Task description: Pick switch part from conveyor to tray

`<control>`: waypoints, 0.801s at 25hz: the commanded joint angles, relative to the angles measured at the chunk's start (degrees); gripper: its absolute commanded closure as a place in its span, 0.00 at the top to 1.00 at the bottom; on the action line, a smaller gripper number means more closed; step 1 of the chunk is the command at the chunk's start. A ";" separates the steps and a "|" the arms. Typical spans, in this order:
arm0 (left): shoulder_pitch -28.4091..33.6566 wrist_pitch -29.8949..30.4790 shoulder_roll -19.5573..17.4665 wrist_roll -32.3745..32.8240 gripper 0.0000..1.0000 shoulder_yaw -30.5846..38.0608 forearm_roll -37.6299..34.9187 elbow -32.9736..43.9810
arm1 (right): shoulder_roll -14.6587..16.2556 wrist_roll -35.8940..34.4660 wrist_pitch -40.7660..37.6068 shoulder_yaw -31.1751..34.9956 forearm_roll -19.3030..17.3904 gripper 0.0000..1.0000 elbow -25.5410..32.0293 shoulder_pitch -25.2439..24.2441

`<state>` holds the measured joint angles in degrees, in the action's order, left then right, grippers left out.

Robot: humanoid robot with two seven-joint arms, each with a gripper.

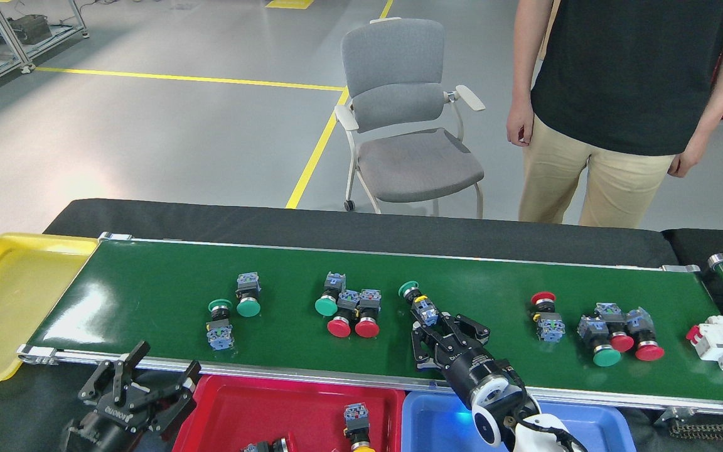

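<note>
The conveyor (148,295) is a long dark-green belt carrying several push-button switch parts. One green-capped switch part (419,302) lies mid-belt, pointing away from me. My right gripper (446,328) is low over the belt just behind its blue-grey block, fingers shut, with the block at the fingertips and clamped. My left gripper (148,370) hangs open and empty over the black table, at the left corner of the red tray (261,408). A blue tray (427,417) sits under my right arm.
More switch parts lie on the belt at left (236,304), centre (349,311) and right (612,329). A white breaker (722,342) rides at the right end. A yellow tray (4,295) is far left. A person (619,94) and a chair (408,132) stand behind.
</note>
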<state>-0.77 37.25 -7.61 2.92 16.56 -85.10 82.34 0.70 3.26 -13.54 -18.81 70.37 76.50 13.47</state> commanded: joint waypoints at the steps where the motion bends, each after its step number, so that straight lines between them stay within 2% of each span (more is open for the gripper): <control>1: -0.81 -2.62 -0.30 2.17 1.00 -0.21 0.02 0.02 | 1.58 -0.09 -6.41 0.36 -0.68 0.02 6.38 -2.31; 3: -1.25 -2.80 -0.30 2.26 1.00 -0.30 -0.06 -1.04 | 2.20 0.00 -13.88 0.27 -1.91 0.04 11.66 -6.44; 6: -3.27 -2.89 -0.30 2.44 1.00 -0.30 -0.06 -4.20 | 2.11 0.44 -23.46 -0.17 -1.91 0.08 13.77 -9.61; 8: -5.81 -3.24 -0.48 2.44 1.00 -0.30 -0.06 -6.83 | 1.41 2.54 -28.12 -2.19 -1.82 0.19 13.77 -10.31; 9: -6.70 -3.94 -0.65 2.44 1.00 -0.30 -0.06 -7.98 | 1.06 3.34 -28.47 -3.25 -1.82 0.29 13.77 -10.57; 10: -8.01 -5.26 -0.74 2.44 1.00 -0.30 -0.06 -9.65 | 0.62 4.30 -28.38 -4.21 -1.82 0.56 13.59 -10.57; 11: -9.24 -6.49 -0.74 2.44 1.00 -0.39 -0.15 -11.32 | 0.01 5.27 -28.30 -4.30 -1.91 1.00 13.50 -10.57; 17: -11.88 -7.10 -1.18 2.09 0.97 -0.48 -0.24 -15.10 | -1.05 6.24 -28.38 -3.95 -2.08 1.00 13.41 -10.31; 18: -11.88 -7.10 -1.18 2.00 0.90 -0.65 -0.24 -15.45 | -1.05 6.24 -28.38 -3.51 -2.17 1.00 13.41 -10.22; 19: -11.88 -7.10 -1.27 1.82 0.72 -1.62 -0.33 -15.63 | -1.32 6.24 -28.21 -2.63 -2.17 1.00 13.41 -10.05; 20: -11.79 -7.10 -1.36 1.73 0.36 -2.67 -0.15 -15.54 | -2.19 6.24 -27.25 -0.70 -2.17 1.00 13.59 -10.05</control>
<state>-11.82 30.24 -8.30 5.56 14.62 -85.28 66.31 -0.61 9.37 -41.91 -20.79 68.53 89.33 2.46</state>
